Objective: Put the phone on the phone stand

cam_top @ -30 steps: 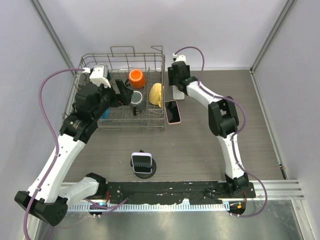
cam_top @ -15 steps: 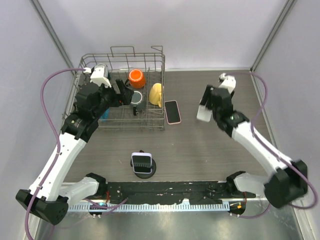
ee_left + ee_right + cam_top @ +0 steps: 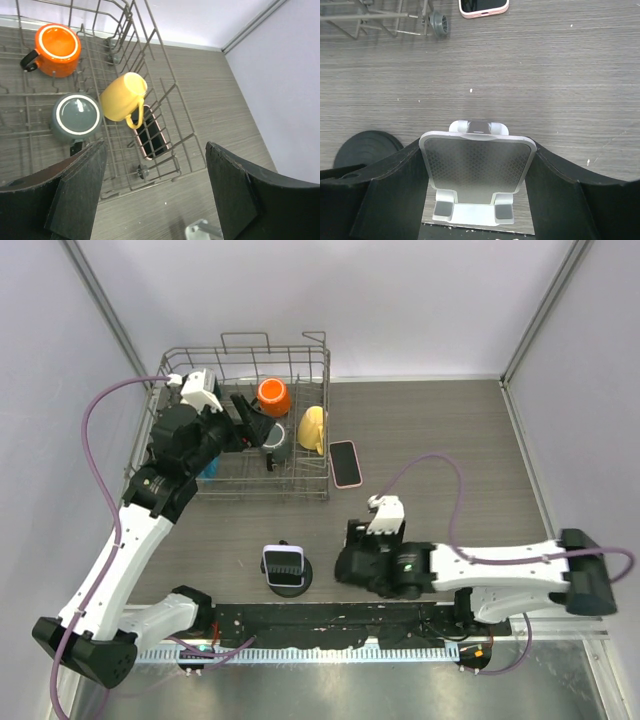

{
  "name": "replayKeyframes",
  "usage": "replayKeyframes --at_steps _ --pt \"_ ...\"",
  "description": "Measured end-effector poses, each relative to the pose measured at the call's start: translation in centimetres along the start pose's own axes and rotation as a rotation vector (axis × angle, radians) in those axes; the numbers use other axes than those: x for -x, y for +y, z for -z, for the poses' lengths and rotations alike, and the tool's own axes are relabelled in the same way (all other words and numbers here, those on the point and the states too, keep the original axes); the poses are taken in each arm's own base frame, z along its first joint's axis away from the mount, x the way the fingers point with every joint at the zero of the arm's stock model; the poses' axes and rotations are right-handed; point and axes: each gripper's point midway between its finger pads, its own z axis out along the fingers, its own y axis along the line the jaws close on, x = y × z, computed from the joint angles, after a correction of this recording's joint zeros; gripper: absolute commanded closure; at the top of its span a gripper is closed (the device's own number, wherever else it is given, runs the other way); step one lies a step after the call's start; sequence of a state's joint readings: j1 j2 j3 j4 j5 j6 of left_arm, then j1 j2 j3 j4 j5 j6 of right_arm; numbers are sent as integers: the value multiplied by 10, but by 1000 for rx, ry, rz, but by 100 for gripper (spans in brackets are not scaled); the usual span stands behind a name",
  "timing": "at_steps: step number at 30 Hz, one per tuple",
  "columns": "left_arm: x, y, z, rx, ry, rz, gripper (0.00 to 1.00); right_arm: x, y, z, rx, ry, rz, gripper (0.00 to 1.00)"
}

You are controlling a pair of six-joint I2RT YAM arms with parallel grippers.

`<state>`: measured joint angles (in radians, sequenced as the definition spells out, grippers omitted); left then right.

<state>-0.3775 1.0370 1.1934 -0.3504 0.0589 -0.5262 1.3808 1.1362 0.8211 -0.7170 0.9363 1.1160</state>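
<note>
The phone (image 3: pixel 346 463), black screen in a pink case, lies flat on the table beside the dish rack's right edge. It also shows in the right wrist view (image 3: pixel 483 6) and, through the rack wires, in the left wrist view (image 3: pixel 150 137). My right gripper (image 3: pixel 354 552) is low near the table's front middle, shut on the silver phone stand (image 3: pixel 477 165). The stand sits upright between the fingers, its base above the table by the front edge. My left gripper (image 3: pixel 155 200) is open and empty, hovering over the rack (image 3: pixel 250 415).
The wire dish rack (image 3: pixel 300 490) at the back left holds an orange mug (image 3: pixel 272 395), a yellow mug (image 3: pixel 312 427) and a grey cup (image 3: pixel 272 437). A black round base with a small dark device (image 3: pixel 284 567) stands left of my right gripper, and shows in the right wrist view (image 3: pixel 367 148).
My right arm has swung from the back of the table by the rack to the front middle, carrying the silver phone stand. The left arm has barely moved.
</note>
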Motion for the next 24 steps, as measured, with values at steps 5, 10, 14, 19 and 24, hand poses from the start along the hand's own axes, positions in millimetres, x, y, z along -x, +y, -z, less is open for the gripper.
replayKeyframes --at_steps 5,10,14,19,24 --pt "5 -5 -2 -18 -1 3 17 -23 17 3 -144 -86 11 100" --pt "-7 1 -6 -16 9 -19 17 -45 51 3 -177 -157 44 100" --pt "-26 11 -10 -4 48 -35 18 -44 60 13 -124 -210 48 100" --pt "-26 10 -8 -14 44 -43 18 -30 38 20 -28 -210 30 100" --pt "-23 9 -6 -20 32 -58 18 -33 8 11 8 -174 48 100"
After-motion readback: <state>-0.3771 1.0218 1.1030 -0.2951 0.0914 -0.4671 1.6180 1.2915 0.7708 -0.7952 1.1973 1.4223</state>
